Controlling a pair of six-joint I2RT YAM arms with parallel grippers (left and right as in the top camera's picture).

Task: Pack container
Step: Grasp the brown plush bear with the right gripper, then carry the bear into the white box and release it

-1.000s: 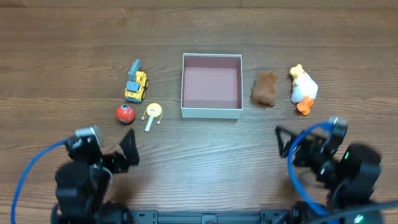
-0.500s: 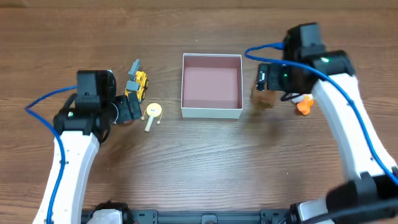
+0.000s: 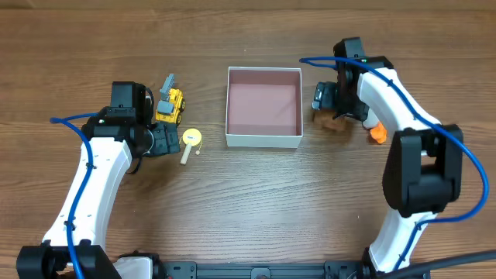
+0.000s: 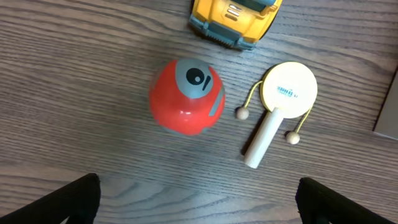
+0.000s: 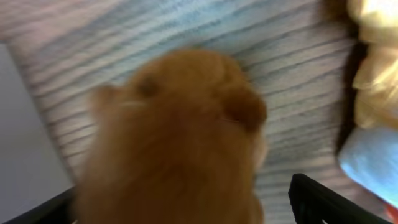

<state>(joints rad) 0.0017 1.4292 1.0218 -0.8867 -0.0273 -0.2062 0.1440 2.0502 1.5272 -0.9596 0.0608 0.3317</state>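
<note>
The container (image 3: 263, 138) is a shallow square white-walled box with a pink inside, empty, at mid-table. My left gripper (image 3: 159, 141) is open well above the table, with a red ball toy (image 4: 186, 96) in front of its fingers (image 4: 199, 205). A yellow toy truck (image 3: 169, 105) and a small yellow rattle drum (image 3: 190, 141) lie beside it. My right gripper (image 3: 332, 105) is open low over a brown plush (image 3: 335, 122). The plush (image 5: 180, 137) fills the space between its fingers (image 5: 186, 211), right of the container.
A white and yellow duck plush (image 5: 373, 62) lies right of the brown plush, and its orange feet (image 3: 377, 134) and part of its white body show under my right arm from above. The container wall (image 5: 18, 124) is close on the brown plush's left.
Both arms have reached forward from the table's near edge. The left gripper has come down by the red ball, and the right has dropped over the brown plush.
</note>
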